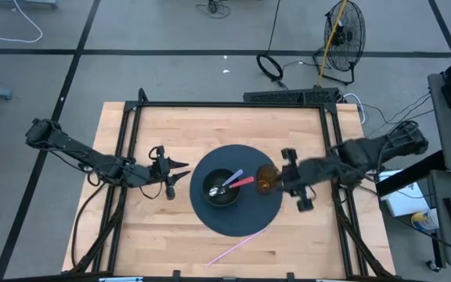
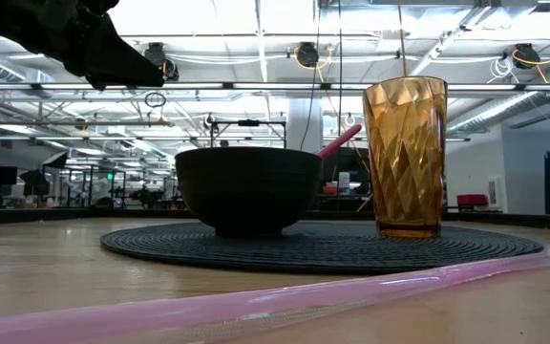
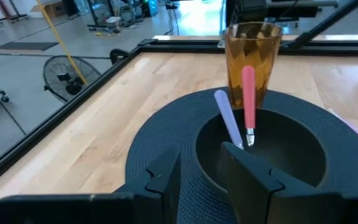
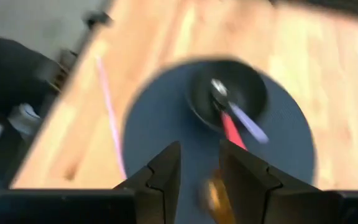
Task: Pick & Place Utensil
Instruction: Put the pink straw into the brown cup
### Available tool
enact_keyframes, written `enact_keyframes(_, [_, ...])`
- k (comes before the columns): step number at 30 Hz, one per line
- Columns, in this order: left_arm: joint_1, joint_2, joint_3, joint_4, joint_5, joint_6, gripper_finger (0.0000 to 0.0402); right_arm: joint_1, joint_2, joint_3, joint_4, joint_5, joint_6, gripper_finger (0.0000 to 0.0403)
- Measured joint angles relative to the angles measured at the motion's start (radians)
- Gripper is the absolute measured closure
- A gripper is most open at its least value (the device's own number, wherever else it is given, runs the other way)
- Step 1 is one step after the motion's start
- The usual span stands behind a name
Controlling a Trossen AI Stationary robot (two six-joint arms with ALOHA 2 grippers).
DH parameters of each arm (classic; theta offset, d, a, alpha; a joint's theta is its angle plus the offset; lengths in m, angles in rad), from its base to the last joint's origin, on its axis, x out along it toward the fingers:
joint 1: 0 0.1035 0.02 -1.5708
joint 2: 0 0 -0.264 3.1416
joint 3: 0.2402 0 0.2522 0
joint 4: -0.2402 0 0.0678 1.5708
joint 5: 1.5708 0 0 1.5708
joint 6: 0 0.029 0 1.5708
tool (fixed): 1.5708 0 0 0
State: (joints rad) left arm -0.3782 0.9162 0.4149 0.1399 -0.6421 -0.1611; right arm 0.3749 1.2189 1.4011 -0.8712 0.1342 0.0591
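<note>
A black bowl (image 1: 221, 189) sits on a round dark placemat (image 1: 210, 219). Two utensils lie in it, one with a purple handle (image 3: 227, 119) and one with a pink handle (image 3: 248, 93), heads down in the bowl and handles leaning on its rim. An amber glass (image 1: 266, 180) stands upright on the mat's right part. My left gripper (image 1: 180, 174) is open, raised well above the table just left of the mat, pointing at the bowl (image 3: 260, 155). My right gripper (image 4: 199, 167) is open, raised above the glass (image 4: 213, 196) and looking down on the bowl (image 4: 229, 93).
A pink straw (image 1: 237, 248) lies on the bare wood near the table's near edge, in front of the mat (image 2: 256, 306). A black frame (image 1: 233, 103) runs around the table's edges. Bare wood lies left and right of the mat.
</note>
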Motion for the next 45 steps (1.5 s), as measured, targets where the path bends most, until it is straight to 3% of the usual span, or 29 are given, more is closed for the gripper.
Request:
enact_keyframes(11, [0.0,0.0,0.0,-0.002,0.102,0.008,0.0279,0.135,-0.07,-0.444,0.606,-0.003,-0.056,0.0298])
enact_keyframes(18, [-0.019,0.006,0.0,0.003,0.363,0.003,0.0279,0.165,-0.07,-0.656,0.917,-0.003,-0.055,0.0298])
enact_keyframes(27, [-0.11,0.197,-0.001,0.204,0.428,0.029,0.0279,0.177,-0.009,-0.855,1.319,-0.009,-0.037,0.0298])
enact_keyframes(33, [-0.11,0.335,0.0,0.36,0.501,-0.011,0.0279,0.177,0.084,-0.863,1.413,-0.057,-0.018,0.0298])
enact_keyframes(39, [-0.14,0.491,0.014,0.532,0.606,-0.09,0.0279,0.179,0.079,-0.863,1.396,-0.054,-0.025,0.0298])
enact_keyframes(45, [-0.192,0.631,0.155,0.486,0.644,-0.127,0.0279,0.185,0.048,-0.862,1.33,0.024,-0.035,0.0298])
